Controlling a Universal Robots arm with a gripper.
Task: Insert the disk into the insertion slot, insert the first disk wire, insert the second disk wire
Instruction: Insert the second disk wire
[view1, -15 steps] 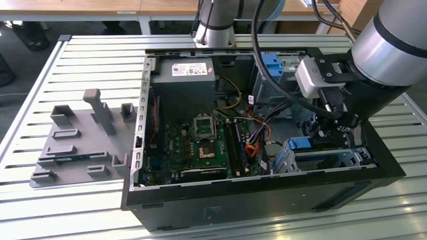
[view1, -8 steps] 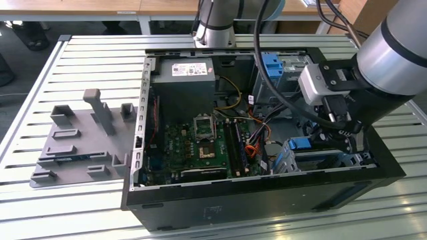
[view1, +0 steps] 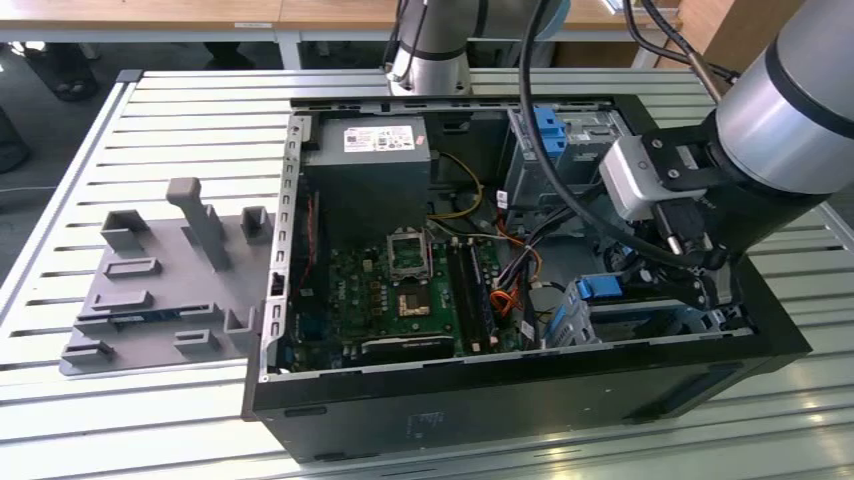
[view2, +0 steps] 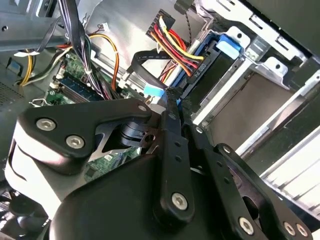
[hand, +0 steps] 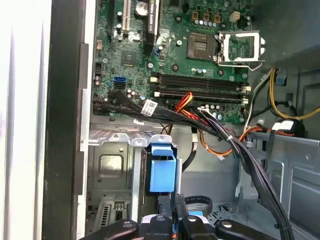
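Grey plastic fixture tray (view1: 160, 290) on slatted white metal table (view1: 80, 150), well apart from black gripper (view1: 687, 285), toward exterior view's left. Open black computer case (view1: 534, 385) holds green motherboard (view1: 400, 290). Gripper sits low inside case, beside light grey perforated insertion slot (view1: 574, 320). Silver-grey disk in bright blue carrier (hand: 162, 170) sits in slot, just ahead of fingers. Fingers (view2: 172, 145) pressed nearly together on flat black cable (view2: 150, 75). Second wrist view shows red-yellow wire bundle (view2: 172, 42) plugged near blue tab; first wrist view shows black cable bundle (hand: 220, 132) crossing above the slot.

One computer case (view1: 534, 380), one motherboard (view1: 400, 295) — two blue latches (view1: 601, 286).
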